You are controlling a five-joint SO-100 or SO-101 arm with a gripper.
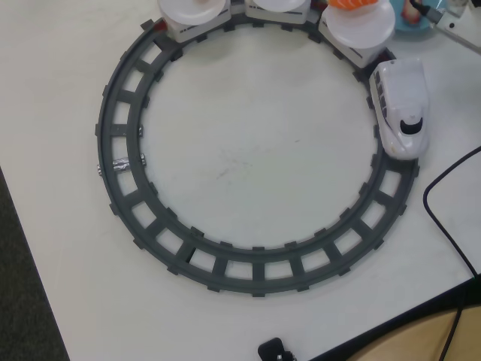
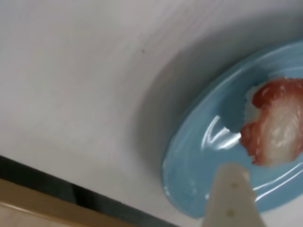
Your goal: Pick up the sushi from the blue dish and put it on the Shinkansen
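In the wrist view the blue dish [image 2: 199, 165] lies on the white table at the right, with a red-and-white sushi [image 2: 277, 125] on it. My gripper [image 2: 267, 177] hovers just above the dish. Only one white finger [image 2: 232, 191] shows, left of and below the sushi and not touching it. No second finger lies against it, so the jaws stand apart. In the overhead view the blue dish [image 1: 415, 27] is at the top right edge. The Shinkansen [image 1: 402, 109] stands on the track beside it, its cars carrying white plates [image 1: 362, 28]. One plate holds an orange sushi [image 1: 353, 4].
The grey circular track [image 1: 120, 150] fills most of the table. A black cable [image 1: 443, 218] runs along the right side. The table's dark front edge [image 2: 71, 191] is close to the dish in the wrist view. Part of my arm [image 1: 457, 31] crosses the top right corner.
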